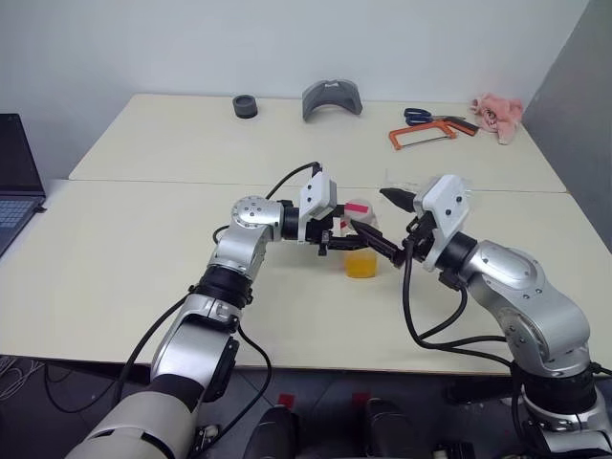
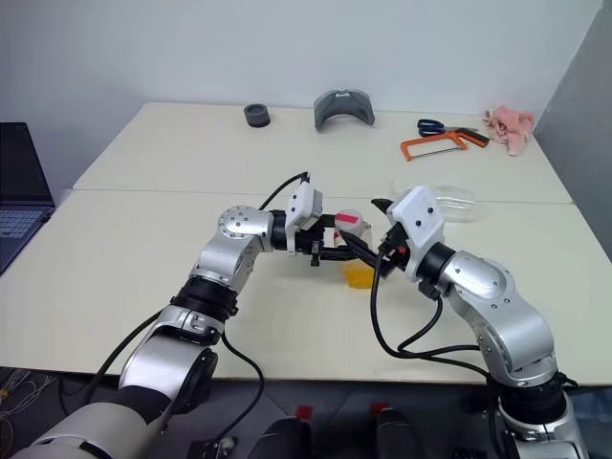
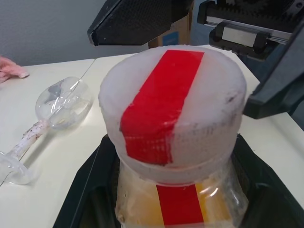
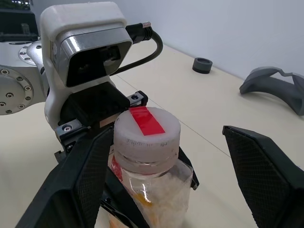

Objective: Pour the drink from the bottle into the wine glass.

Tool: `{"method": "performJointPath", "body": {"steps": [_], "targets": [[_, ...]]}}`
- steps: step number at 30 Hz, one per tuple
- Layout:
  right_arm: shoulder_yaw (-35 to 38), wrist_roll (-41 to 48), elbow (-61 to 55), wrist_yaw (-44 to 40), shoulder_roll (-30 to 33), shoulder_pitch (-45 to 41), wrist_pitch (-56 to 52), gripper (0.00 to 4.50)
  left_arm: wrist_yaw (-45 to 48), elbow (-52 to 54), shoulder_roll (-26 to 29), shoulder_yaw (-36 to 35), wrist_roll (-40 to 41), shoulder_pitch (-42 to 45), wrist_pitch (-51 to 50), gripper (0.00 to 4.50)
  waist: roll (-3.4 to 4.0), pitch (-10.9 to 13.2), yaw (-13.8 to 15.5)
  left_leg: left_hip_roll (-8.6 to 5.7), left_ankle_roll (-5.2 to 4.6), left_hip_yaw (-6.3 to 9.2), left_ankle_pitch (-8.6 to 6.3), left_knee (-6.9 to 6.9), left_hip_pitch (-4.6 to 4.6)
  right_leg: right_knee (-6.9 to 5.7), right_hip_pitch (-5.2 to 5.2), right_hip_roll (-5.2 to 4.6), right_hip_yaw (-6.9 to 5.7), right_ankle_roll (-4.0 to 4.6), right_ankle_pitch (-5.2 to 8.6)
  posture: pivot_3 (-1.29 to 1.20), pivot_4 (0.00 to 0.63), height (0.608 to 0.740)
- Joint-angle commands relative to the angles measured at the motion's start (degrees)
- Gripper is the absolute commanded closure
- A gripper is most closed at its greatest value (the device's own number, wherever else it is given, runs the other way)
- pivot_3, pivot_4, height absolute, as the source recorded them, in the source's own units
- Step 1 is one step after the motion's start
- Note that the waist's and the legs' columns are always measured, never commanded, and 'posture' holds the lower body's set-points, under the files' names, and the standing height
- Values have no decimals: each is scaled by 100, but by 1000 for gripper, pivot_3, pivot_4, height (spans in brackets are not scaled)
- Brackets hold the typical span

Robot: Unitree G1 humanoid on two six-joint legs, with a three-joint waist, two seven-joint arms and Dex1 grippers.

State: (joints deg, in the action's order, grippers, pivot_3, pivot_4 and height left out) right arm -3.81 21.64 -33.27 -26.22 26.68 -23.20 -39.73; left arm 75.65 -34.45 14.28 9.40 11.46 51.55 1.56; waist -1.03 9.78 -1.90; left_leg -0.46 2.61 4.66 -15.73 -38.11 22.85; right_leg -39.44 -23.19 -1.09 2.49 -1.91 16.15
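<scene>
A small clear bottle [image 1: 362, 251] stands upright on the table, holding the orange-yellow drink [image 1: 361, 266]. Its whitish cap [image 4: 147, 130] carries a strip of red tape, and a red stripe runs down its side. My left gripper [image 1: 356, 241] reaches in from the left and is shut on the bottle's body just below the cap. My right gripper [image 1: 387, 226] is open, one finger [image 4: 80, 180] on each side of the cap and not touching it. The wine glass [image 3: 61, 102] lies on its side on the table just beyond the bottle.
At the far edge of the table [image 1: 143, 229] lie a black ring [image 1: 246, 106], a grey curved part [image 1: 332, 98], blue scissors [image 1: 418, 116], an orange hacksaw [image 1: 421, 136] and a pink cloth [image 1: 497, 115]. A laptop [image 1: 14, 182] sits at the left edge.
</scene>
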Motion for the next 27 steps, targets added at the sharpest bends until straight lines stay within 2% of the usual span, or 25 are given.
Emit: {"method": "performJointPath", "body": {"steps": [1,27], "targets": [[312,18,-160,69,78,-19,26,580,35,108,5,70,-26,-76,0,2324,0,0,0,0,0,0,0,0,0,0,0,0,0,0,0,0,150,740],[379,274,-312,-60,225,96,23,580,15,56,-18,68,-35,-36,13,2324,0,0,1,0,0,-1,0,0,0,0,0,0,0,0,0,0,150,740]]}}
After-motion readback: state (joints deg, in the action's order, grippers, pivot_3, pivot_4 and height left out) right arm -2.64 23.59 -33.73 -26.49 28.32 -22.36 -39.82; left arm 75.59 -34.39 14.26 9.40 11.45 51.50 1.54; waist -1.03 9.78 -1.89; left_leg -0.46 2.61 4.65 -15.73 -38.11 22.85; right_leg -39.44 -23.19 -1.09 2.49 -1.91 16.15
